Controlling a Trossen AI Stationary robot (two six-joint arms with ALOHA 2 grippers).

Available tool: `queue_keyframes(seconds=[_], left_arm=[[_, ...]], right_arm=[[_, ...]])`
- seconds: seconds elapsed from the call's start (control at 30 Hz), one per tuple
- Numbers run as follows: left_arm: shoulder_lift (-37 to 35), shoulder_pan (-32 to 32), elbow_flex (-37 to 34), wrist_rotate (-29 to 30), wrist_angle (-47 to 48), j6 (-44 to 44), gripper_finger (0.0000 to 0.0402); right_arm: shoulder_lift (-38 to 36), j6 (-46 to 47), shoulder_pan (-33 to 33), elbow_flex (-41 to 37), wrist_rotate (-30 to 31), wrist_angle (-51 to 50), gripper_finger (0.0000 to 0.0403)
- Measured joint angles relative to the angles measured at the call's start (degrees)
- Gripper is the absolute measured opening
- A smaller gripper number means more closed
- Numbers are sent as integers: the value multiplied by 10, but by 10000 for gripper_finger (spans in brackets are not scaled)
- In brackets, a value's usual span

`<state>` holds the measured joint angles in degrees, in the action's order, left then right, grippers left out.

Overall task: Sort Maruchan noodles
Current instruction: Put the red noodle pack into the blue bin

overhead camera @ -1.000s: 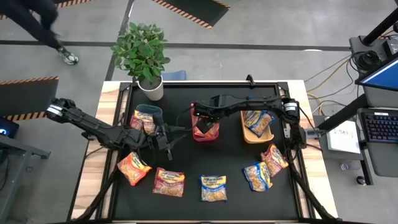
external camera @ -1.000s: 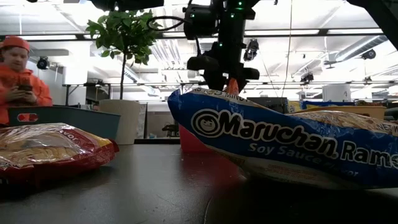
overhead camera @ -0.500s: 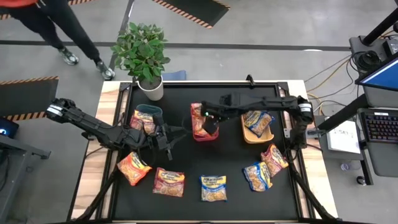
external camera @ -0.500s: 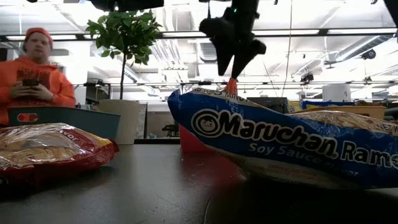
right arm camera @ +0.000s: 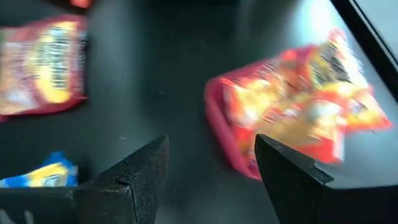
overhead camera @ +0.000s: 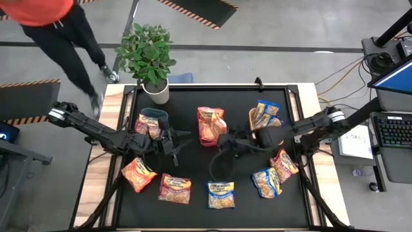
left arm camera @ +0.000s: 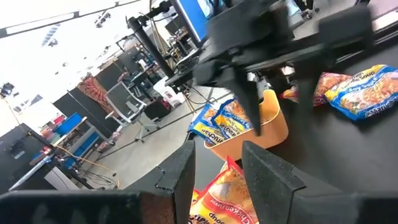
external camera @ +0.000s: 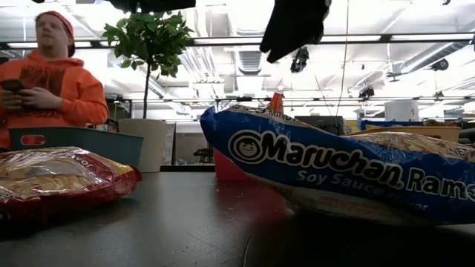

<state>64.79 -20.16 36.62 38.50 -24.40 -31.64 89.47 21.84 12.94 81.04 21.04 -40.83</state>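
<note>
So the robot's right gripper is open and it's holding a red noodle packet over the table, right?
Not quite. The right gripper is open, but it holds nothing. The right wrist view shows bare black table between its fingers, and the red packets sit in the red bin beyond them. The high view shows it above the table's middle, beside that bin.

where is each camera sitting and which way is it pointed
High view: overhead, straight down on the table; both arms show.
Low view: at tabletop height, level past a blue packet; a dark arm part hangs above.
Left wrist view: past the left tool toward the tan bin.
Right wrist view: past the open right tool, down at the red bin.
The red bin also shows from overhead.
</note>
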Motion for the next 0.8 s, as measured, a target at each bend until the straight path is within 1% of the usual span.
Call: queue_keyframes(seconds=[0.1,0.2,0.3,0.4,0.47,0.57,0.67,0.73,0.8], left_arm=[[1,0,0,0,0,22,115],[7,0,0,-1,0,66,115],[18,-2,0,-2,20,142,115],[35,-9,0,-3,65,222,115],[44,-16,0,-12,91,266,115],[53,-33,0,-51,120,319,115],[57,-50,0,-94,125,368,115],[58,-59,3,-109,126,397,115],[58,-66,12,-110,140,423,115]], right_arm=[[-31,-40,23,-75,0,113,228],[-57,-85,39,-152,0,242,228],[-79,-128,48,-223,-3,357,228],[-99,-150,49,-279,-5,434,228],[-115,-159,49,-308,-4,468,228],[-139,-175,49,-344,-5,504,228],[-166,-197,49,-370,-6,531,228],[-184,-214,49,-378,-6,536,228],[-199,-230,49,-381,-6,536,228]])
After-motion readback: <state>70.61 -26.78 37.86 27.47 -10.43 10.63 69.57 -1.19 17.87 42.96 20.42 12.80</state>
